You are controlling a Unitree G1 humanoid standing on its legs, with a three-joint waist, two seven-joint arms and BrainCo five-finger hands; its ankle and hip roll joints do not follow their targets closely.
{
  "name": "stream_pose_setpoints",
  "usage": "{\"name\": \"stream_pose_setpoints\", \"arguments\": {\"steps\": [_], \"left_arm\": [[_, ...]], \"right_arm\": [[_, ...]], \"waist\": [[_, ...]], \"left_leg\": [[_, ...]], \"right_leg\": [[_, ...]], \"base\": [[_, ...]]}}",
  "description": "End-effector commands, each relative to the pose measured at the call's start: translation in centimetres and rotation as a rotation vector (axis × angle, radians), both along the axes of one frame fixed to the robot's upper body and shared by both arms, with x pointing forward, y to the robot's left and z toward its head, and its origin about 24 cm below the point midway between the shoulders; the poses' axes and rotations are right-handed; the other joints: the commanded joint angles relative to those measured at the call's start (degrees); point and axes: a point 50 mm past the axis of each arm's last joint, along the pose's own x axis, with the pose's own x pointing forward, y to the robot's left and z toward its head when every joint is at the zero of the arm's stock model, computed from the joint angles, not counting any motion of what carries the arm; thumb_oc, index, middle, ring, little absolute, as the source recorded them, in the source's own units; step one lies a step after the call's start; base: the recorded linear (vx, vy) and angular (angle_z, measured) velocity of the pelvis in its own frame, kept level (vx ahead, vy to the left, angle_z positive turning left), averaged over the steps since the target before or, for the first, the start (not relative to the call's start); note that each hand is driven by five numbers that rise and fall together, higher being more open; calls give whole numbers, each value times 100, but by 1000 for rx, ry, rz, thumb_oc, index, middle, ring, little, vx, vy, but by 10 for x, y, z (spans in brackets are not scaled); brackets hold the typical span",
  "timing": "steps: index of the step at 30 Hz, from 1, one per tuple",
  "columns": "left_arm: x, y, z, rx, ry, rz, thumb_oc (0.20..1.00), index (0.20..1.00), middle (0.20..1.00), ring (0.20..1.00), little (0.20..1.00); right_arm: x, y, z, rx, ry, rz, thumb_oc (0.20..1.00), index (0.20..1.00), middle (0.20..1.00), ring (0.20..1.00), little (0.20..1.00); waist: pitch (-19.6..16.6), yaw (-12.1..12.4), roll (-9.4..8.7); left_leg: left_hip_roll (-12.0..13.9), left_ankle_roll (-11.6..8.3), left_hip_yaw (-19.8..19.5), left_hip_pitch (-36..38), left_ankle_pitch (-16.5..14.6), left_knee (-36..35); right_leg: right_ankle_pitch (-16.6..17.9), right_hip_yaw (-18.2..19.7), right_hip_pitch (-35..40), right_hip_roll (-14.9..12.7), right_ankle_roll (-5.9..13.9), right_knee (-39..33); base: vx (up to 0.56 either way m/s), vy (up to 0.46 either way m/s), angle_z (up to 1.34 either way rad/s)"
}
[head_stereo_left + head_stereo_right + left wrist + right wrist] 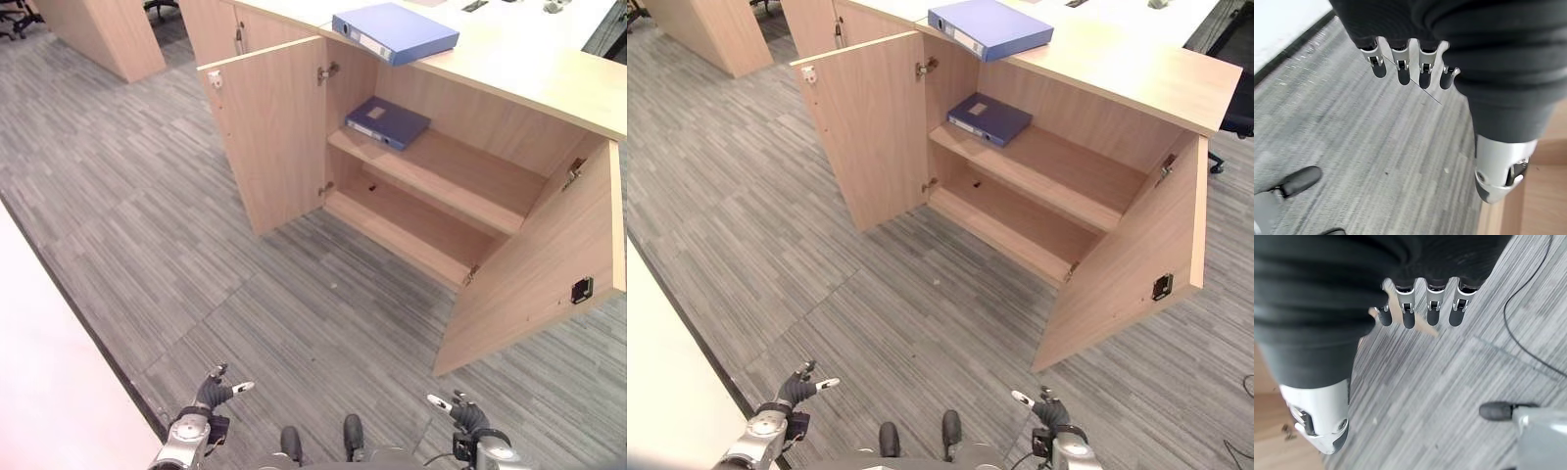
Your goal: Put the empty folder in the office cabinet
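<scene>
A light blue folder lies flat on the wooden top above the office cabinet. A darker blue folder lies on the cabinet's upper shelf at its left end. Both cabinet doors stand wide open, the left door and the right door. My left hand hangs well above the floor, far from the cabinet, fingers straight and empty. My right hand hangs on the other side, its fingers also straight and holding nothing.
Grey striped carpet stretches between me and the cabinet. A white surface edges the left side. More wooden units and an office chair stand at the back left. The lower shelf holds nothing.
</scene>
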Motion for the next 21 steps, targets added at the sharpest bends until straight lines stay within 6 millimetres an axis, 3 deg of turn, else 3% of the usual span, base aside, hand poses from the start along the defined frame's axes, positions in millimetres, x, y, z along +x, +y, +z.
{"name": "stream_pose_setpoints", "arguments": {"steps": [1,4,6,7,9,12,13,14,16,21], "left_arm": [[27,-4,15,8,-99,-46,1000,1000,1000,1000,1000],[25,-4,14,14,-93,-58,1000,1000,1000,1000,1000],[28,-6,17,-4,-119,-43,1000,1000,1000,1000,1000],[34,-10,21,-19,-147,-44,1000,1000,1000,1000,1000],[40,-15,22,-25,-157,-50,1000,1000,1000,1000,1000],[40,-21,21,-47,-158,-52,1000,1000,1000,1000,1000],[36,-21,19,-43,-146,-52,1000,1000,1000,1000,1000],[33,-22,15,-42,-129,-48,1000,1000,1000,1000,1000],[30,-20,13,-40,-118,-31,1000,1000,1000,1000,1000],[11,-7,4,-27,-65,41,1000,1000,1000,1000,1000]], "right_arm": [[15,-15,12,-25,-103,-60,1000,1000,1000,1000,1000],[8,-17,11,-32,-78,-54,1000,1000,1000,1000,1000],[11,-22,14,-43,-88,-48,1000,1000,1000,1000,1000],[16,-25,17,-52,-102,-48,1000,1000,1000,1000,1000],[19,-32,21,-77,-99,-47,1000,1000,1000,1000,1000],[22,-35,22,-89,-98,-50,1000,1000,1000,1000,1000],[23,-36,24,-95,-103,-49,1000,1000,1000,1000,1000],[26,-37,25,-102,-107,-40,1000,1000,1000,1000,1000],[25,-40,24,-120,-83,-35,1000,1000,1000,1000,1000],[23,-30,18,-110,-40,8,1000,1000,1000,1000,1000]], "waist": [[-49,35,35],[-141,-25,151],[-103,-41,173],[68,24,96],[219,80,-40],[228,261,-69],[179,360,14],[169,508,118],[182,680,97],[66,957,89]], "left_leg": [[-598,3,-366,751,-944,17],[-416,-202,-411,984,-1102,148],[-181,-418,-328,797,-1204,1081],[-111,-457,-349,303,-904,2139],[-35,-448,-406,-425,-557,3543],[182,-344,-337,-667,-588,2773],[263,-476,-418,-669,-361,1733],[396,-660,-529,-798,184,852],[579,-791,-547,-1348,404,181],[1344,-1036,-49,-1841,833,121]], "right_leg": [[546,-42,-428,23,544,-262],[472,-115,-363,7,496,-188],[260,-129,-228,-89,356,-43],[128,-118,-53,-182,196,13],[-16,-49,228,-330,-24,7],[-206,43,660,-513,44,-153],[-237,89,809,-519,166,-346],[-291,93,1001,-513,281,-512],[-499,132,1329,-679,368,-650],[-1078,539,1904,-1002,632,-650]], "base": [[512,-56,40],[397,-84,9],[324,-186,4],[207,-203,5],[310,-176,-14],[366,100,-32],[486,290,-58],[511,285,-83],[502,232,-48],[499,331,-34]]}}
